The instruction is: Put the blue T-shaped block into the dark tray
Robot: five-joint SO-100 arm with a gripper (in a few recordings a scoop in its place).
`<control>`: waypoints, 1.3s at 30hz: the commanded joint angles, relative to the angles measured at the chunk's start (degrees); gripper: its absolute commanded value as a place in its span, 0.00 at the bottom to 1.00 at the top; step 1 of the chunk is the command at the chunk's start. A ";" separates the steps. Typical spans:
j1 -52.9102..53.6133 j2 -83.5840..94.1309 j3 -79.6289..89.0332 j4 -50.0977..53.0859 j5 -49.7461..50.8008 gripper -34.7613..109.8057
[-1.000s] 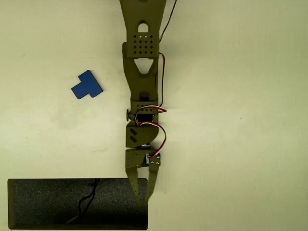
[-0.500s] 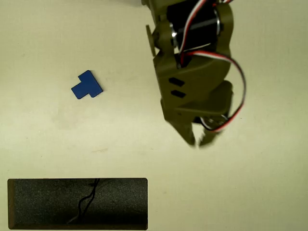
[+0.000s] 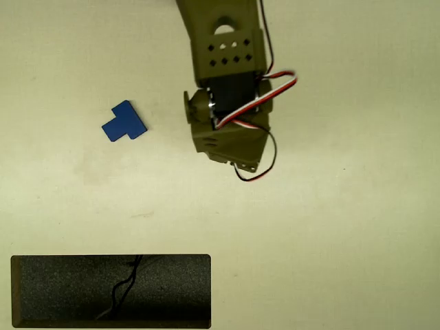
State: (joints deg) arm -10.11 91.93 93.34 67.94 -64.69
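Retracted toward the top centre of the overhead view, the arm (image 3: 230, 103) now hides its fingers; their state cannot be told. The blue T-shaped block (image 3: 124, 122) lies untouched at upper left, well apart from the dark tray (image 3: 41, 289) at lower left. Pickup not begun.

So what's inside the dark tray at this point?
Inside the dark tray only its speckled floor and a thin black wire-like mark show. The blue T-shaped block lies outside on the table, up-picture. Nothing covers the tray.
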 commanded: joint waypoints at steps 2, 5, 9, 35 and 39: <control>1.93 2.81 10.55 -6.06 -9.23 0.24; 3.52 4.57 16.79 -8.26 -14.59 0.24; 5.36 7.91 22.06 -8.96 -19.07 0.24; 27.86 21.45 41.66 -13.45 -40.61 0.24; 32.43 16.26 40.52 -17.23 -45.88 0.24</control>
State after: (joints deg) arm 19.95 109.25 134.91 51.86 -107.23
